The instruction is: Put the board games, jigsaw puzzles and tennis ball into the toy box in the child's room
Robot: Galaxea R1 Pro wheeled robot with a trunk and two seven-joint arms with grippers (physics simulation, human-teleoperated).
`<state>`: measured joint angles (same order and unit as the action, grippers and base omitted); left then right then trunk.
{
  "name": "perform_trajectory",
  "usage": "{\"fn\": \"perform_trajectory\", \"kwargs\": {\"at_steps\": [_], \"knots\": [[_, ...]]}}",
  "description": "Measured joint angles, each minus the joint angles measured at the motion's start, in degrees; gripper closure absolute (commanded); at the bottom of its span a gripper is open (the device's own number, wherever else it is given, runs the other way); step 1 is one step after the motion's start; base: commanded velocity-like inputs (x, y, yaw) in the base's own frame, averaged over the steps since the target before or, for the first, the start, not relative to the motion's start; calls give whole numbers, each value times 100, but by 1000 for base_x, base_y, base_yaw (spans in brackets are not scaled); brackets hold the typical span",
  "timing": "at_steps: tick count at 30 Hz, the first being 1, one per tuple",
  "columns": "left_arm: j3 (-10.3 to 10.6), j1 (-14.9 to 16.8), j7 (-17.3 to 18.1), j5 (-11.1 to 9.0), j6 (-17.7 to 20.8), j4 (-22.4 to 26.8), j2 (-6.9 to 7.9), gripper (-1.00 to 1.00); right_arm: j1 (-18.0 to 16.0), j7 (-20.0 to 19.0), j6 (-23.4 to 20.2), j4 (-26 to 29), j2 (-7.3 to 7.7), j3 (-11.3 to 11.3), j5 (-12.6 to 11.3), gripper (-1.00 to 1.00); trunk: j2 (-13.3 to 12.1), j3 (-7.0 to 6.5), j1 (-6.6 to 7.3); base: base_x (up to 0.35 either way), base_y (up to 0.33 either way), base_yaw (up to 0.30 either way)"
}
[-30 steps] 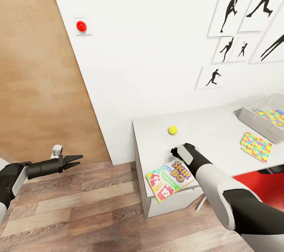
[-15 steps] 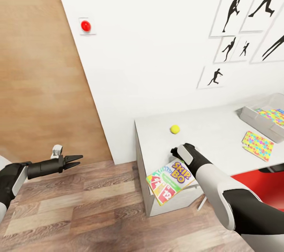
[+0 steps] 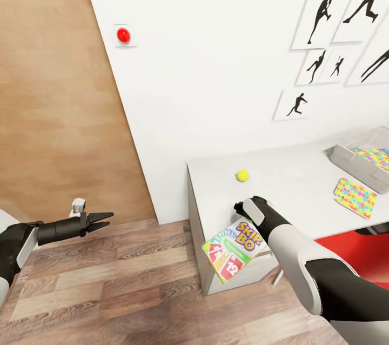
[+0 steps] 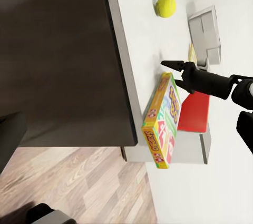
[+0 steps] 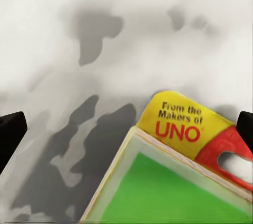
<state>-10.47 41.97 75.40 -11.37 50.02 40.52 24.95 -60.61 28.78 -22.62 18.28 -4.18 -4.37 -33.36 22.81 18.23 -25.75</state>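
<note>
- Head view: white desk (image 3: 302, 183) against the wall. One board game (image 3: 235, 249), "SKIP BO" on its face, hangs over the desk's near-left corner, tilted.
- Left wrist view adds the board game's side: a thick box partly off the desk's edge, with a red surface (image 4: 193, 112) behind it.
- Right wrist view, close up, reads "From the Makers of UNO" on the box corner, over the mottled grey desk top.
- Count: one tennis ball (image 3: 242, 175) near the desk's left end, apart from the box; one jigsaw puzzle (image 3: 354, 197) flat at the right, just beside the toy box (image 3: 346, 159); more colourful puzzle pattern shows inside the toy box.
- Right gripper (image 3: 241, 207) hovers at the board game's far corner, arm reaching forward and down. Its fingers sit wide apart at the right wrist view's edges, gripping nothing.
- Left gripper (image 3: 105, 219) is held out level over the wood floor (image 3: 124, 291), well left of the desk, fingers wide apart, empty.
</note>
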Motion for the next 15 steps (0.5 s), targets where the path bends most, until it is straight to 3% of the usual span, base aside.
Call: {"fn": "perform_trajectory", "kwargs": {"at_steps": [15], "knots": [[0, 0, -1, -1, 0, 0, -7, -100, 0, 1, 0, 0, 2, 5, 6, -100, 0, 0, 0, 0, 11, 0]]}}
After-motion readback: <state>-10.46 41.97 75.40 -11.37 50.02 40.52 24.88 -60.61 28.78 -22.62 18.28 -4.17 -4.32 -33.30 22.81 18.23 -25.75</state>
